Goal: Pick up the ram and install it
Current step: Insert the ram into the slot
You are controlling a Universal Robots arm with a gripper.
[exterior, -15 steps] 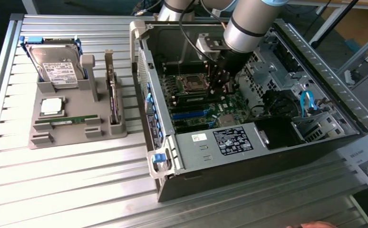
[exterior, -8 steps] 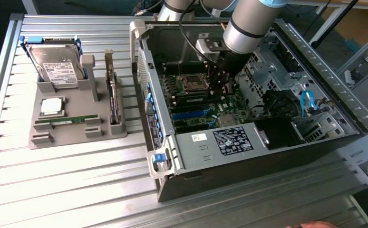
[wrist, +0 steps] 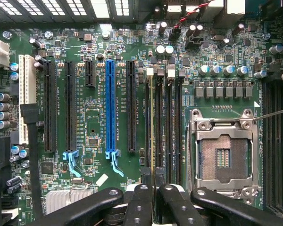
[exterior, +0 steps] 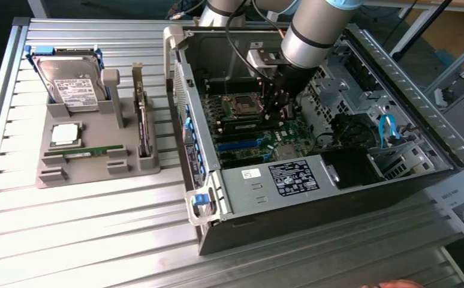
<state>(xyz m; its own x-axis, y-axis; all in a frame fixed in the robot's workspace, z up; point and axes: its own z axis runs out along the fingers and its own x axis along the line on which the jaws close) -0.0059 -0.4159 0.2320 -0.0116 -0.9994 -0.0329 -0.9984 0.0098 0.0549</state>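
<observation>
Finding nothing legible anywhere. Noting print too small for reading on the white label (exterior: 76,91) of the hard drive (exterior: 66,69), the black sticker (exterior: 291,177) inside the computer case (exterior: 312,234), and lettering (wrist: 119,117) beside the blue slot (wrist: 111,103).

The pale ribbed metal surface (exterior: 96,240) looks like brushed aluminium with a dull sheen. On it, the grey plastic parts holder (exterior: 96,174) is matt and smooth. The silver hard drive (exterior: 74,84) has a bright metal lid with a white paper label. The open black computer case (exterior: 336,201) is dark painted sheet metal outside and bare grey perforated metal inside. The green motherboard (wrist: 99,103) has a glossy lacquered face. Its long blue slot (wrist: 111,108) is shiny plastic, and the silver processor socket frame (wrist: 196,155) is polished metal. The black gripper (wrist: 153,188) has matt fingers (wrist: 140,202) with small shiny screw heads. The thin green circuit-board ram (wrist: 153,122) shows a dull, bare board edge.
</observation>
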